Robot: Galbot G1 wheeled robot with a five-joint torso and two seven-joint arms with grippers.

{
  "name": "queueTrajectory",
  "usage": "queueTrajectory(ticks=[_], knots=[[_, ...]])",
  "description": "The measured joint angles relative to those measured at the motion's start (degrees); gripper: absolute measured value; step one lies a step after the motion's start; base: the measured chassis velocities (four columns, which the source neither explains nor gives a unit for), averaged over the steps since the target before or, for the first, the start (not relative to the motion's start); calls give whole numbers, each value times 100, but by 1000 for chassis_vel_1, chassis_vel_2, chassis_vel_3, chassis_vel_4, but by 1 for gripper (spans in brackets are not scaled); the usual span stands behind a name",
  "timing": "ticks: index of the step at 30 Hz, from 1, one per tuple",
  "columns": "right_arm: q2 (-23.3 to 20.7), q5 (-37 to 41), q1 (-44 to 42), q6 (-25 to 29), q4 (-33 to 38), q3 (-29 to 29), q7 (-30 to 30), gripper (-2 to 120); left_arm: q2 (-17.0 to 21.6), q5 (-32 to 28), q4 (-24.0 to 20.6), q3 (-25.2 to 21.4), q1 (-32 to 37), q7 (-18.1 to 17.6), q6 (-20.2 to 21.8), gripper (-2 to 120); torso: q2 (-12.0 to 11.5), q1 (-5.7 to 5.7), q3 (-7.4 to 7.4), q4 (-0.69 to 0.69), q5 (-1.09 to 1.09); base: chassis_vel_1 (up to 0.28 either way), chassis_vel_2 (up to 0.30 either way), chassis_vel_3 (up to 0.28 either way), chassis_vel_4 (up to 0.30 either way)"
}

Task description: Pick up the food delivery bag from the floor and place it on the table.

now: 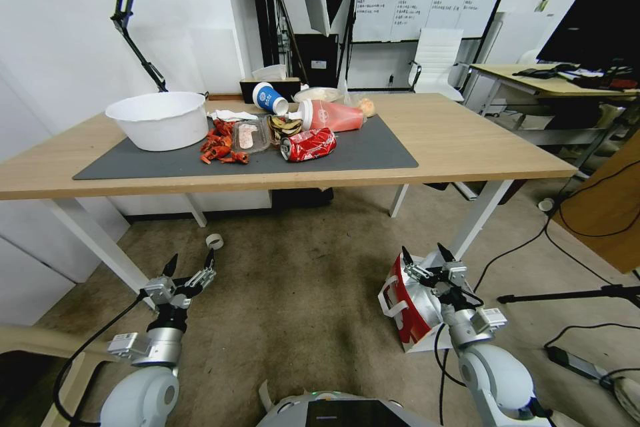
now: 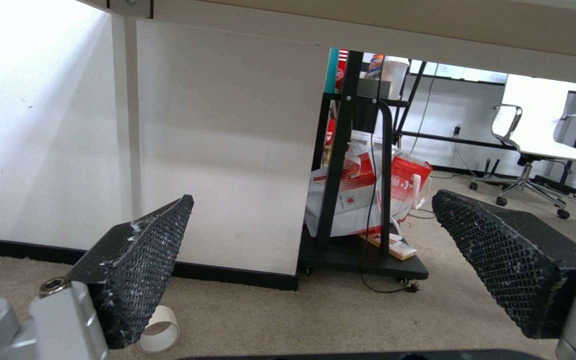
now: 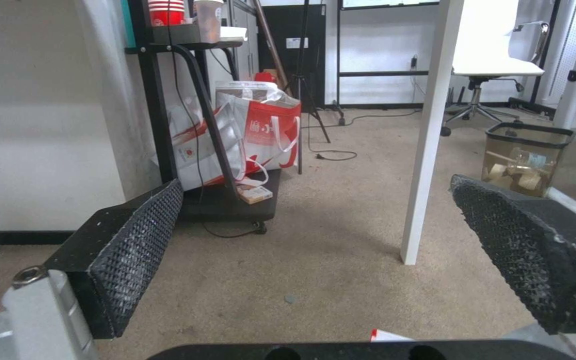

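Nearest the robot, the right gripper (image 1: 427, 260) hung low over the floor (image 1: 300, 293) with its fingers spread wide and nothing between them, poised just above the top of the food delivery bag (image 1: 408, 307). The bag stood on the floor close to the robot's right side, beside a white leg of the bench (image 1: 467, 147), its red edge and white strap handles turned toward the middle of the room. On the other side, the left gripper (image 1: 190, 265) was held at a similar height, its fingers also spread and empty, well apart from the bag; a small roll of tape (image 1: 214, 240) lay on the floor just beyond it.

Farther off, the bench carried a dark grey mat (image 1: 373, 147) with a white bowl (image 1: 160, 120), a crushed red can (image 1: 308, 145) and other food litter on it. The right end of the bench top, past the mat, was bare wood.

By the look of it, the step in hand was the approach to the pick-up: nothing was grasped yet. The next move would likely call for the right gripper to drop onto a handle or the rim and close there, since the bag seems soft and could sag or tip when lifted.
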Motion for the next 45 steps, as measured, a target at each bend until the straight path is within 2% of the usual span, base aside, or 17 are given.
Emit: queueTrajectory(ticks=[11, 27, 40, 45], knots=[[-29, 94, 44, 60, -41, -1, -3, 100, 1, -55, 59, 0, -48, -25, -20, 90, -261, -50, -210, 0, 0, 0, 0, 0, 0], [-33, 104, 88, 99, -48, 1, -14, 100, 37, -112, 157, 10, -147, -30, -30, 91, -554, -90, -463, 0, 0, 0, 0, 0, 0], [16, 106, 46, 175, -47, 5, -39, 100, 103, -102, 205, 39, -150, -28, -80, 91, -893, -128, -753, 0, 0, 0, 0, 0, 0], [22, 105, 37, 198, -35, 18, -57, 100, 93, -101, 215, 42, -141, -27, -102, 91, -941, -131, -753, 0, 0, 0, 0, 0, 0]])
